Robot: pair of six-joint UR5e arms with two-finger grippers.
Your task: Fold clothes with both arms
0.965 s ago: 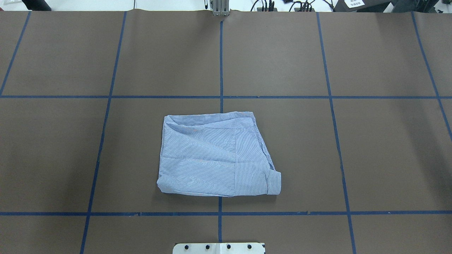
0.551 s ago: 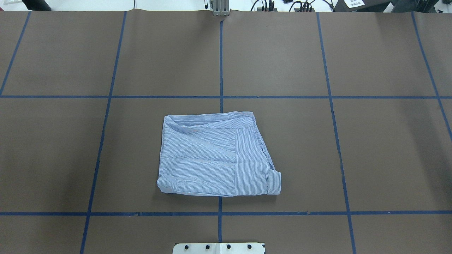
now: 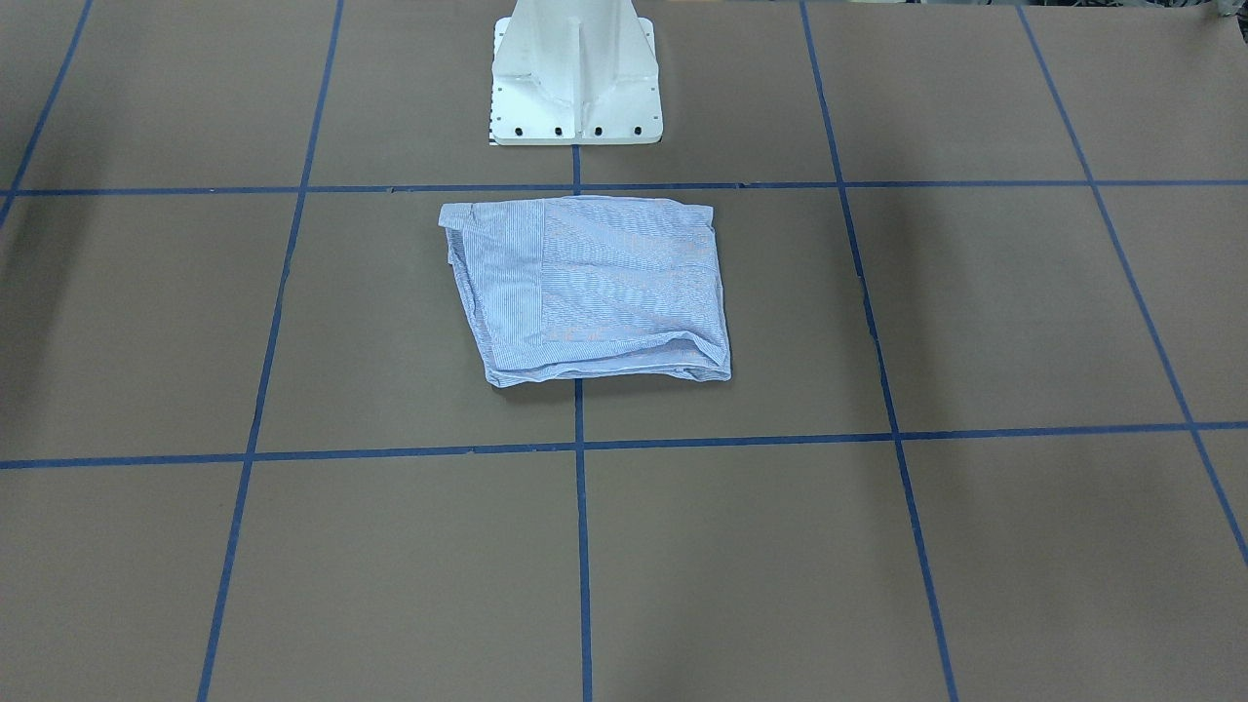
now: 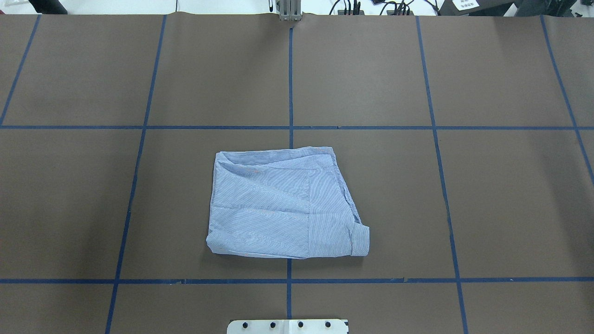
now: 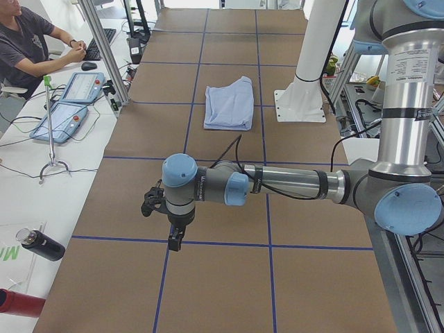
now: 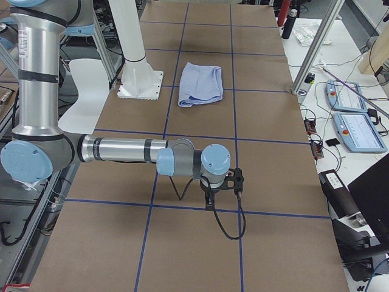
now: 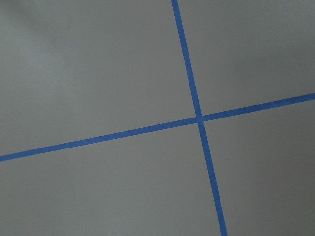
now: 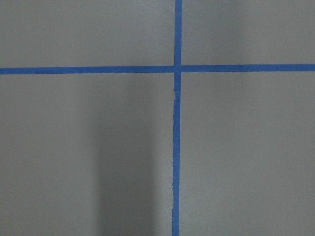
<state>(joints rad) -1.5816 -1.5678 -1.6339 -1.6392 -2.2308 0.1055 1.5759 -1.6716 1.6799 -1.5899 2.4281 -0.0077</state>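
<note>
Nothing has shifted since the earlier overhead frames; the shirt (image 4: 285, 204) lies folded as before. The left gripper (image 5: 175, 240) hangs above a blue tape crossing (image 7: 199, 118) toward the left end of the table (image 4: 510, 208), well apart from the shirt; its opening cannot be told. The shirt is a flat, roughly rectangular bundle at the table's centre, near the white pedestal base (image 4: 287, 326). The right gripper (image 6: 209, 202) hangs toward the right end, its opening likewise impossible to tell.

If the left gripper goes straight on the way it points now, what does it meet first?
Probably the brown table cover, near a blue tape crossing; the left gripper points down.
</note>
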